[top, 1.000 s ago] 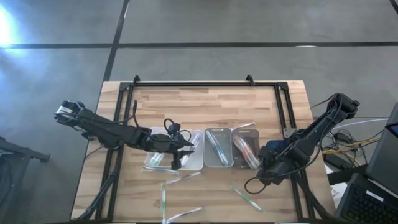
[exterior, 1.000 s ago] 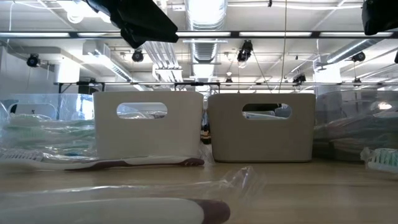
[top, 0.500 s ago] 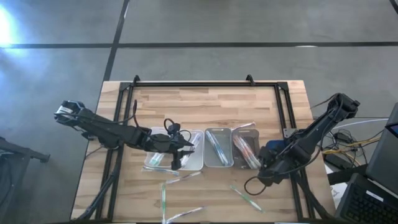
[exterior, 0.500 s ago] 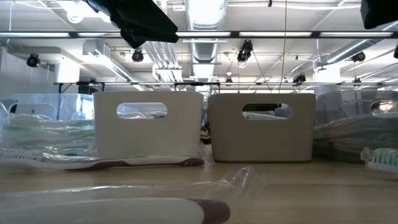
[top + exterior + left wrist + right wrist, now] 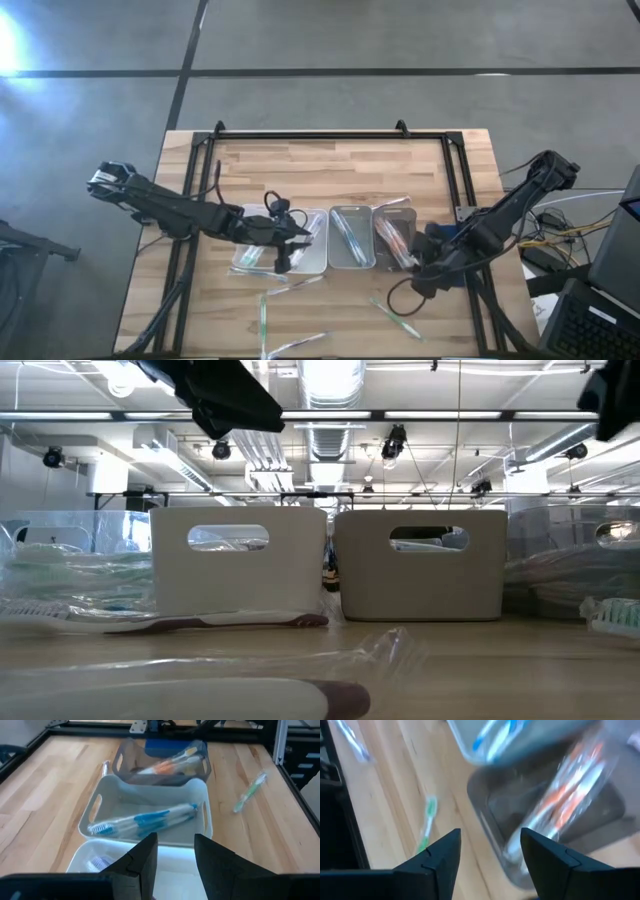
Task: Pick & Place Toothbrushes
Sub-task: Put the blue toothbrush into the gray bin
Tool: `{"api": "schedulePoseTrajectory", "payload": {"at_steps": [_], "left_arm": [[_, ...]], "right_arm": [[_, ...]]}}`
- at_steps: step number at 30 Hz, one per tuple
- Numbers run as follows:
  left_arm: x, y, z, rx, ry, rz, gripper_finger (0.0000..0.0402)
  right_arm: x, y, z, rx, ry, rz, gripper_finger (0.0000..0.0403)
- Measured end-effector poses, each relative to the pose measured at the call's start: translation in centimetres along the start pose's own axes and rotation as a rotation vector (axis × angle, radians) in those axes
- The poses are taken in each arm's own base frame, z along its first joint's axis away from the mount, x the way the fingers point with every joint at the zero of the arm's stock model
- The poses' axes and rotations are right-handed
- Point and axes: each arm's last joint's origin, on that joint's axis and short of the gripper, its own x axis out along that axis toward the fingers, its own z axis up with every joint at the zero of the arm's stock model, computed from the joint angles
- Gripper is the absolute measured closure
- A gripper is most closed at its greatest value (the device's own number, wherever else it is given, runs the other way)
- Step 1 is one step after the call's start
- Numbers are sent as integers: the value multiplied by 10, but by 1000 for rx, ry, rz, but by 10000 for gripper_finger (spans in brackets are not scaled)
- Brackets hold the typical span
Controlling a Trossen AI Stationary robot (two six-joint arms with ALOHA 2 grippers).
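Four trays stand in a row mid-table: a clear one, a white one (image 5: 308, 255), a middle one (image 5: 350, 237) holding a blue toothbrush (image 5: 145, 819), and a grey one (image 5: 395, 240) holding an orange-red wrapped toothbrush (image 5: 565, 795). Loose toothbrushes lie on the wood near the front edge, among them two green ones (image 5: 262, 320) (image 5: 396, 316). My left gripper (image 5: 175, 860) hovers open over the white tray, with nothing between its fingers. My right gripper (image 5: 490, 865) is open above the near end of the grey tray, also with nothing in it.
A black metal frame (image 5: 310, 135) runs around the far and side parts of the table. More wrapped toothbrushes (image 5: 300, 342) (image 5: 292, 283) lie between the trays and the near edge. Bare wood stretches behind the trays. Cables and equipment (image 5: 560, 250) sit off the right edge.
My right gripper has risen a little by the grey tray, and its wrist has rolled somewhat. My left arm has kept still.
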Motion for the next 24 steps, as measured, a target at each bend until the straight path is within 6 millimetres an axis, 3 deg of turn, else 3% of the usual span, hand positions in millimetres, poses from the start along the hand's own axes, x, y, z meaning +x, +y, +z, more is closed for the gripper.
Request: {"api": "schedulePoseTrajectory", "payload": {"at_steps": [6, 11, 18, 24], "left_arm": [[-3, -1, -6, 16, 79, -91, 268], [-9, -6, -22, 90, 243, -136, 268], [-34, -21, -45, 99, 559, -63, 269], [-54, -44, -64, 75, 652, -30, 280]], "right_arm": [[-13, 5, 15, -71, -147, -19, 223], [-27, 11, 25, -146, -253, -33, 241], [-42, 16, 36, -197, -344, -44, 266], [-45, 17, 37, -202, -350, -38, 288]]}}
